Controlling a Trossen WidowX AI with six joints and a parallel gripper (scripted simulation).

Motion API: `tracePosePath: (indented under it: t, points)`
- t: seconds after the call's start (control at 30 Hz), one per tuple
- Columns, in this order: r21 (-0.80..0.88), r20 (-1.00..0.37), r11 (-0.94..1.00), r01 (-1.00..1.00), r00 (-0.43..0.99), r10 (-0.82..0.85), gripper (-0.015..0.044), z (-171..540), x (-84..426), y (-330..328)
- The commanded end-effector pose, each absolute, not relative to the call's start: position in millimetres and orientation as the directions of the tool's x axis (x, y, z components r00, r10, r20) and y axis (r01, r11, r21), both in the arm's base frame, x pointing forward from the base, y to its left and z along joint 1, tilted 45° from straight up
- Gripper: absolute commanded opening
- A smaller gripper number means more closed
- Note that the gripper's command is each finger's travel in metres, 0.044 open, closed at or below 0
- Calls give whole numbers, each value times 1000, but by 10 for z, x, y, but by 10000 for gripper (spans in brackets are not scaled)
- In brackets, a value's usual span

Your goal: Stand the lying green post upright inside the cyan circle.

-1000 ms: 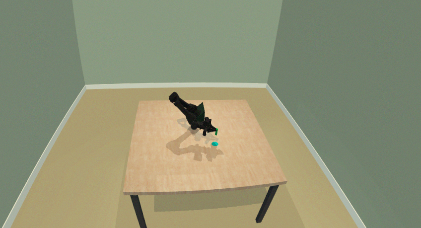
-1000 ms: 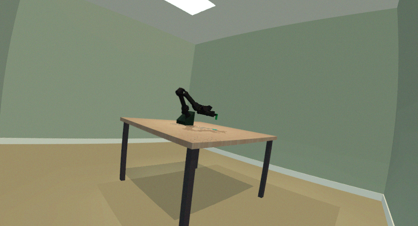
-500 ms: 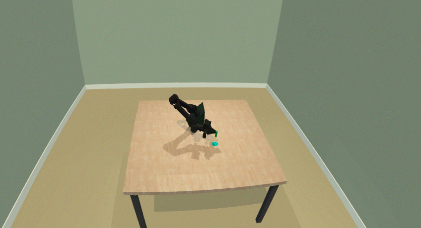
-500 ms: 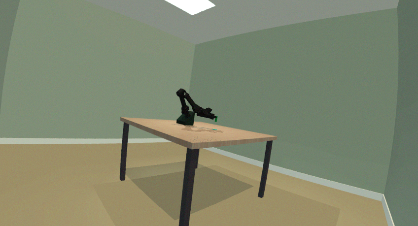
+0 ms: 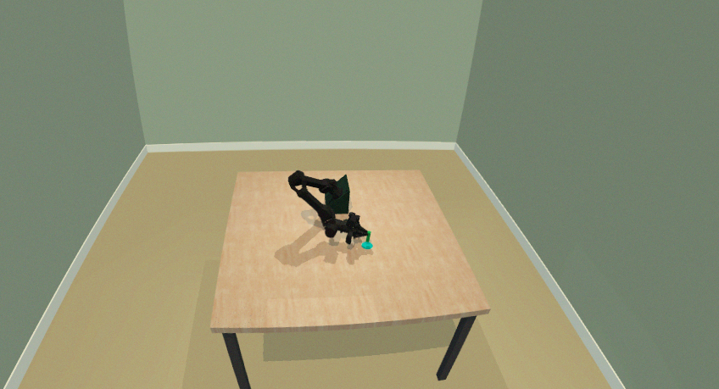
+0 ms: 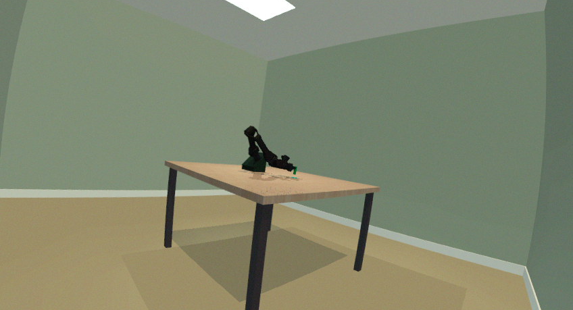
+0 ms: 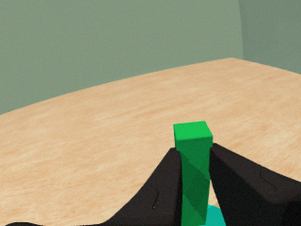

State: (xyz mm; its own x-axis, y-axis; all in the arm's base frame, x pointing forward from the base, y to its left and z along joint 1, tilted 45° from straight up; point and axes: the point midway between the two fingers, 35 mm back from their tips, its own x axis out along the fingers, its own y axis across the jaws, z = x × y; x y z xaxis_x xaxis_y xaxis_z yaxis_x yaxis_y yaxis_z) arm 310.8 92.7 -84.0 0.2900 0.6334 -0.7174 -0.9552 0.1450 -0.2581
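The green post (image 5: 369,236) (image 6: 294,171) (image 7: 195,179) is upright, or nearly so, between the fingertips. My gripper (image 5: 367,233) (image 6: 294,169) (image 7: 192,153) is shut on its upper part, with the top end sticking out above the fingers. The cyan circle (image 5: 366,246) (image 6: 294,177) (image 7: 215,217) lies flat on the table. In the exterior view a small gap shows between the post's lower end and the circle, so the post is held a little above it. In the wrist view the post's lower end is cut off and most of the circle is hidden.
The wooden table (image 5: 303,304) (image 6: 321,185) (image 7: 94,141) carries the arm's dark green base (image 5: 342,199) (image 6: 254,164), which stands behind the gripper in the top view. The arm's shadow falls on the table near the circle.
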Motion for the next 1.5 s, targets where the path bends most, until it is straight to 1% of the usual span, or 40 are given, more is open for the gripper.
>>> tracePosePath:
  t: [0.0,0.2,0.57,1.03,1.07,1.47]
  points:
    - [-277,-710,136,-951,298,638,23,-867,3147,889]
    - [-259,-718,144,-955,290,633,23,-1008,3187,761]
    - [-259,-718,144,-955,290,633,23,-1014,3189,755]
    - [-259,-718,144,-955,290,633,390,-1014,3189,755]
    - [-259,-718,144,-955,290,633,400,-1014,3189,755]
    - [-276,-711,136,-952,297,637,400,-444,3110,1307]
